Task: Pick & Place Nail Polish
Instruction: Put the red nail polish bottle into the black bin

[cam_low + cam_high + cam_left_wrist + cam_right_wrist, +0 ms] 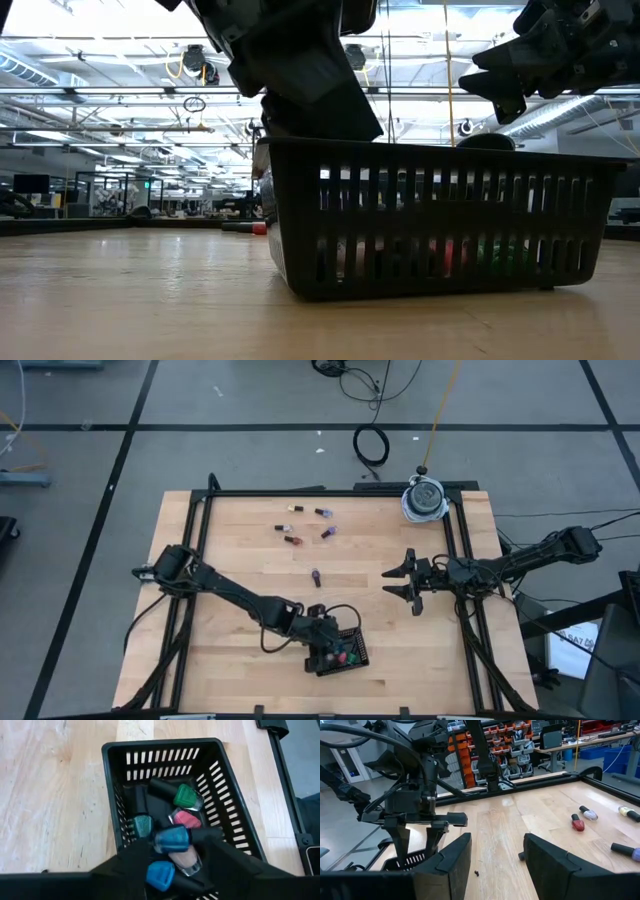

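The left gripper (172,862) hangs over the basket (227,827), fingers released. The right gripper (412,582) waits, fingers apart. The nail polish bottle (316,576) on the tabletop (240,560) looks light, glassy and slippery; grasp across its body.

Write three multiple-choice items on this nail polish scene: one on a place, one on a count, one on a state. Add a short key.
1. Where is the left gripper?
A. over the black basket
B. by the round device at the table's far edge
C. off the table

2. How many nail polish bottles lie loose on the table top in the high view?
A. two
B. six
C. twelve

3. How is the right gripper?
A. shut on a bottle
B. open and empty
C. inside the basket

Key: 1 A, the left wrist view looks straight down into the basket. 2 B, six small bottles show on the wood. 3 B, its fingers stand apart over bare table.
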`<act>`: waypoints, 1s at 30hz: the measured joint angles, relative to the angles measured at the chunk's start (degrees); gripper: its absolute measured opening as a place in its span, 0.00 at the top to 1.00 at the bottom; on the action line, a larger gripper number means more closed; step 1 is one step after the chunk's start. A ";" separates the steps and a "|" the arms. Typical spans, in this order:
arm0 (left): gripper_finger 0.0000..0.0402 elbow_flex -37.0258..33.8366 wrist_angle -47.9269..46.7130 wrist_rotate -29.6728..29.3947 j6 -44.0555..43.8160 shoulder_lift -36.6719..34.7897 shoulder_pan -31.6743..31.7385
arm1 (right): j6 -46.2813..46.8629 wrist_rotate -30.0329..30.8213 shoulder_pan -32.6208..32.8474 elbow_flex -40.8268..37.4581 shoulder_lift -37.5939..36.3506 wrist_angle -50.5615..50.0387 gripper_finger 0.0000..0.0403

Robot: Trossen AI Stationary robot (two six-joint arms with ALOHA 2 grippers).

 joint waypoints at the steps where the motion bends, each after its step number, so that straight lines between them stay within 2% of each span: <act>1: 0.48 0.00 -0.48 0.05 0.91 -0.41 0.24 | 0.00 0.00 -0.01 0.00 0.00 0.00 0.58; 6: 0.40 -0.02 -6.81 -0.90 3.00 -6.68 3.05 | 0.00 0.00 0.01 0.00 -0.01 0.00 0.58; 8: 0.39 0.04 -11.37 -5.16 1.60 -10.17 3.84 | 0.00 0.00 0.01 0.00 0.00 0.03 0.58; 11: 0.39 0.02 -19.12 -17.67 4.01 -15.16 4.20 | 0.00 0.00 0.01 0.00 0.00 0.01 0.58; 14: 0.39 0.02 -27.15 -33.66 5.88 -19.60 4.77 | 0.00 0.00 0.00 0.00 -0.02 -0.02 0.58; 16: 0.39 0.02 -32.31 -40.33 6.94 -21.89 6.53 | -0.01 0.00 0.01 0.00 0.00 0.00 0.58; 17: 0.39 -0.01 -34.38 -41.43 7.46 -22.71 8.16 | 0.00 0.00 0.01 0.00 -0.02 0.00 0.58; 19: 0.39 -0.02 -35.52 -39.64 8.97 -24.42 12.52 | 0.01 0.00 0.00 0.00 0.00 -0.02 0.58; 21: 0.39 -0.73 -34.41 -34.45 10.81 -25.57 18.49 | -0.01 0.00 -0.01 0.00 -0.02 0.00 0.58; 26: 0.39 -5.54 -27.02 -12.76 15.09 -25.16 35.14 | 0.00 0.00 0.00 0.00 -0.02 0.06 0.58; 28: 0.39 -7.32 -24.34 -4.76 15.29 -24.40 40.39 | 0.01 0.00 -0.01 0.00 0.00 0.00 0.58; 30: 0.39 -9.08 -23.72 0.88 16.39 -23.59 44.09 | 0.01 0.00 0.01 0.00 -0.02 0.01 0.58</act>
